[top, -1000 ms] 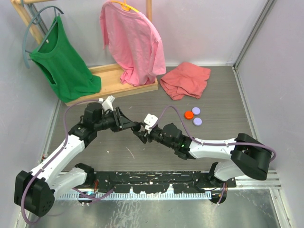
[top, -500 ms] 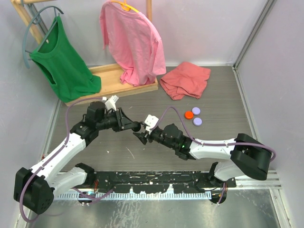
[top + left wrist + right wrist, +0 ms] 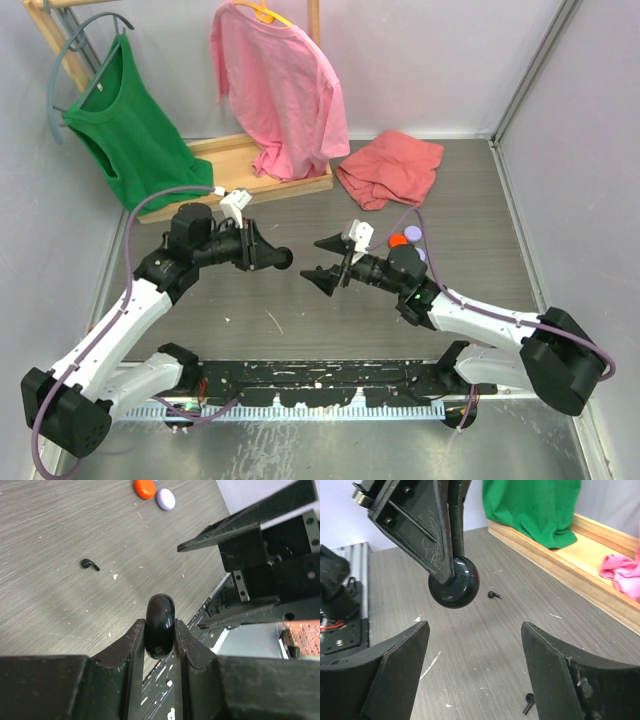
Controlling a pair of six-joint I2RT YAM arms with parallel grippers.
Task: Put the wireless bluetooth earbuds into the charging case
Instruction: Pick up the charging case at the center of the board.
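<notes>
Right tool has opened and retreated; left tool grips black case.

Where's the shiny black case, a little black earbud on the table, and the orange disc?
black case (image 3: 160, 625), left wrist view, middle of its glossy edge.
black earbud (image 3: 90, 564), left wrist view, middle of its body.
orange disc (image 3: 145, 487), left wrist view, centre of its top.

I count two grippers, my left gripper and my right gripper. There is one round black case. I see two black earbuds, one orange disc and at least one lavender disc. There are three shirts: one green shirt, one pink shirt and one folded red shirt.
</notes>
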